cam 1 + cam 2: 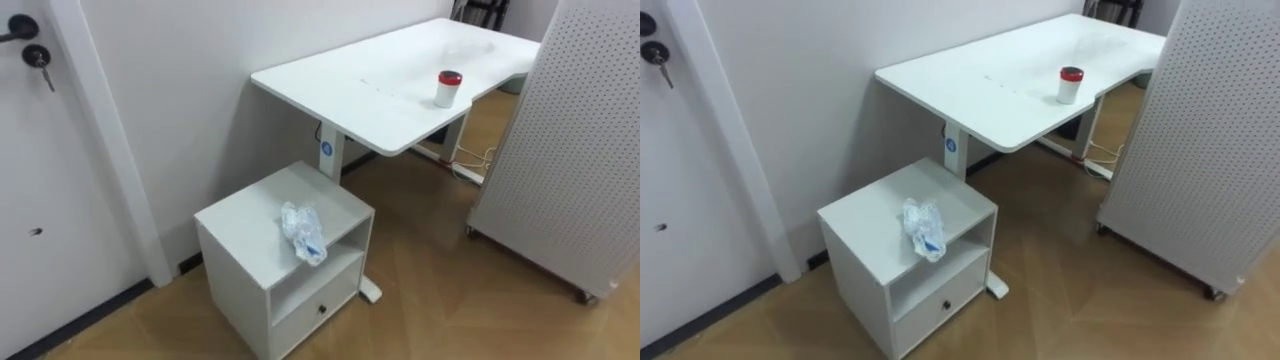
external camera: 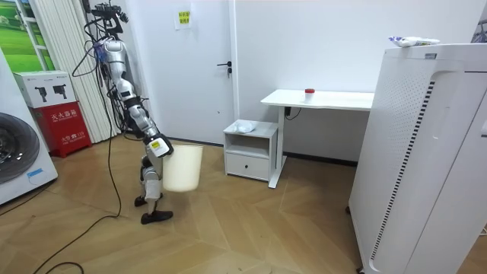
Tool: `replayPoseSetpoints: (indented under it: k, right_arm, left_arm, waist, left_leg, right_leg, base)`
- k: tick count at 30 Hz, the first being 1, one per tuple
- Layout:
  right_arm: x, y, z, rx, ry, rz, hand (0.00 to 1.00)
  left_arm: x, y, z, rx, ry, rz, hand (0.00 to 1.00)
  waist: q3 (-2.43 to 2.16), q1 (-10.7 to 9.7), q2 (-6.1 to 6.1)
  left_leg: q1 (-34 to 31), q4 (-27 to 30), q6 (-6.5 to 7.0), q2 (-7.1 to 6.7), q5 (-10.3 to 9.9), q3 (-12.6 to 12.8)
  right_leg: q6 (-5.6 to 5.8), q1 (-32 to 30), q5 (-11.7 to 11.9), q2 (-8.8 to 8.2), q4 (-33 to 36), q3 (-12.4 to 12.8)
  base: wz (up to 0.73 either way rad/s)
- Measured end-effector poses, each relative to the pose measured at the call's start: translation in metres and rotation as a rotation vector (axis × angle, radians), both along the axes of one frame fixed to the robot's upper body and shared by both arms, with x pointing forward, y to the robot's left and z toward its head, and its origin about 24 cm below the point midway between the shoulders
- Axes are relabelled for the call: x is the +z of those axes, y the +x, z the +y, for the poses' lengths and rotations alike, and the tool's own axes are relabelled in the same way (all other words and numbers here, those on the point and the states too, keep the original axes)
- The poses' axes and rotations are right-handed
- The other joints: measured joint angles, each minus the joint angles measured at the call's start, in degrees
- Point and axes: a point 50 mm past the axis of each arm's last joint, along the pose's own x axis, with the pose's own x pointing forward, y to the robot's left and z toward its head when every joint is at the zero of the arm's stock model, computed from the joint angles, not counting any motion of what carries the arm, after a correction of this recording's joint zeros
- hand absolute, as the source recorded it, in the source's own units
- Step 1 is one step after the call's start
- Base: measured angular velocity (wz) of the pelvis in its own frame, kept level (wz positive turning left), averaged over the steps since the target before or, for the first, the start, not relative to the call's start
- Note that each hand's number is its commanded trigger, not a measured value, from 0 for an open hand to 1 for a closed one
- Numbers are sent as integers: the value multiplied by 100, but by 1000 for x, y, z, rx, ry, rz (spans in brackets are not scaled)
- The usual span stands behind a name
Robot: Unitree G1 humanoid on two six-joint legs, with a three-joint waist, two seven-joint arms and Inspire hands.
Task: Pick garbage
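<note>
One right hand [image 2: 157, 147], low at the rim of a cream waste bin [image 2: 184, 169]; its fingers grip it. Robot stands at the room view's left, well apart from a white cabinet [image 1: 245, 215]. Crumpled clear plastic garbage [image 1: 303, 232] lies on the cabinet top, near its front edge. White desk [image 1: 340, 90] beside, bearing one red-lidded cup [image 1: 448, 89]
</note>
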Motion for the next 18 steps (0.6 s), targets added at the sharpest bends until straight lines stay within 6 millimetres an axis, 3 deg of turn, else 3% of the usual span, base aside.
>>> replayPoseSetpoints:
  k: [5,6,7,8,10,11,12,13,14,15,16,18]
  right_arm:
    - [1,-1,-4,-16,-8,5,100]
    - [1,-3,-4,-25,-7,6,100]
    - [1,-5,-6,-43,-9,6,100]
    - [1,-8,-7,-51,-12,13,100]
    - [3,-12,-15,-75,-37,24,100]
    - [3,-12,-17,-76,-44,27,100]
    - [4,-15,-19,-78,-51,39,100]
    - [4,-15,-20,-73,-54,44,100]
    - [3,-16,-19,-69,-54,47,100]
    - [4,-21,-20,-62,-57,55,100]
    - [4,-28,-21,-67,-60,64,100]
    - [4,-29,-21,-72,-69,70,100]
  left_arm:
    - [-1,-8,0,9,-12,45,0]
    - [-1,-7,0,7,-10,44,0]
    - [-1,-8,0,1,-8,51,0]
    - [-1,-6,-1,-5,-10,47,0]
    - [-3,-6,-7,-41,-24,57,0]
    - [-3,-7,-7,-40,-26,57,0]
    - [-3,-11,-6,-32,-22,64,0]
    - [-2,-19,-4,-12,-18,79,0]
    - [-2,-23,-3,-3,-16,88,0]
    - [-1,-29,-2,7,-14,99,0]
    - [-2,-29,-3,8,-18,94,0]
    - [-2,-32,-5,7,-30,84,0]
  waist:
    - [-18,-12,49]
    - [-13,-70,59]
    - [7,-62,41]
    - [8,-28,3]
    - [10,3,-10]
    - [11,59,-3]
    - [6,190,45]
    - [4,254,86]
    - [4,290,93]
    - [-1,288,103]
    - [-41,277,81]
    - [-24,326,33]
  left_leg:
    - [-196,559,-178,197,-108,6]
    - [-508,1142,-213,260,-40,21]
    - [-944,1939,-104,309,156,53]
    - [-1120,2146,-49,268,169,24]
    - [-1646,1531,47,-240,143,12]
    - [-1773,1254,-37,-331,204,91]
    - [-1965,581,-88,-407,489,273]
    - [-2090,-2,-27,-424,927,318]
    - [-2099,-218,23,-409,1169,322]
    - [-2071,-388,44,-399,1566,326]
    - [-1988,-356,219,-404,1798,448]
    - [-1957,-80,368,-398,1810,578]
  right_leg:
    - [-248,-143,-387,120,369,-45]
    - [-333,-142,-441,169,398,-9]
    - [-425,-114,-479,228,436,146]
    - [-483,-61,-517,231,456,257]
    - [-527,-49,-614,171,477,597]
    - [-532,-46,-628,171,477,684]
    - [-539,-34,-664,174,473,826]
    - [-549,2,-720,184,488,898]
    - [-547,42,-767,168,499,931]
    - [-492,158,-866,158,505,975]
    - [-431,223,-981,119,506,1000]
    - [-341,352,-1067,42,429,932]
  base:
    - [15]
    - [52]
    - [49]
    - [36]
    - [18]
    - [-19]
    - [-53]
    - [-66]
    - [-59]
    - [-35]
    - [-25]
    - [-44]
